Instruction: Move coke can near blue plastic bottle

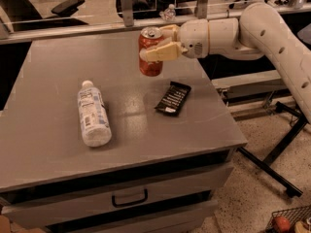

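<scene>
Clamping coke can (149, 66), end effector (158, 42) above tbl (204, 127) | blue plastic bottle (93, 113) flat, label txt prob. illegible

Cream gripper (156, 43) holds red coke can (150, 65) above grey table (53, 57); blue plastic bottle (93, 118) has white cap.

Grey table (48, 72) carrying the blue plastic bottle (93, 113) on its side at left and a black packet (172, 97) flat at right, well apart, with the gripper (155, 43) above the far part, clasping the coke can (149, 66).
</scene>
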Available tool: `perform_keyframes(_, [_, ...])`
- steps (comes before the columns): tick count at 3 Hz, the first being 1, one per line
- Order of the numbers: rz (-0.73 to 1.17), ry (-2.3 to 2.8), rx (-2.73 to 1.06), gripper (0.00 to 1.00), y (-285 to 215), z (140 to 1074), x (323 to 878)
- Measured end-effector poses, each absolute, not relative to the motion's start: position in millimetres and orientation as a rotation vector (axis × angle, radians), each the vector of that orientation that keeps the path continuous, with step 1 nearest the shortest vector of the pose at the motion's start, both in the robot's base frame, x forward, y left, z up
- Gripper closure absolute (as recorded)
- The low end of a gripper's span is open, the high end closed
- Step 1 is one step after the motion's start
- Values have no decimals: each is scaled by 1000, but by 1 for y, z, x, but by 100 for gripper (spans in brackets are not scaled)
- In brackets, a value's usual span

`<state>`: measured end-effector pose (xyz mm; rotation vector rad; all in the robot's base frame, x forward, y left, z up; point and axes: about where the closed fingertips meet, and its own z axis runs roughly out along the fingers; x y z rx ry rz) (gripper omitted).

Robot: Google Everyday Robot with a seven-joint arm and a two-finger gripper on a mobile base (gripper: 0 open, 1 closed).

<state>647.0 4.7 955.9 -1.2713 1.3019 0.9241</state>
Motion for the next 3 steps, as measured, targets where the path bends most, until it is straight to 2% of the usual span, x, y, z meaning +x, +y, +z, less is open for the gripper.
perform_keyframes(2, [970,1288,-1286,100,20,952,636])
perform_keyframes(3, [1006,1283,-1316,100,46,944,617])
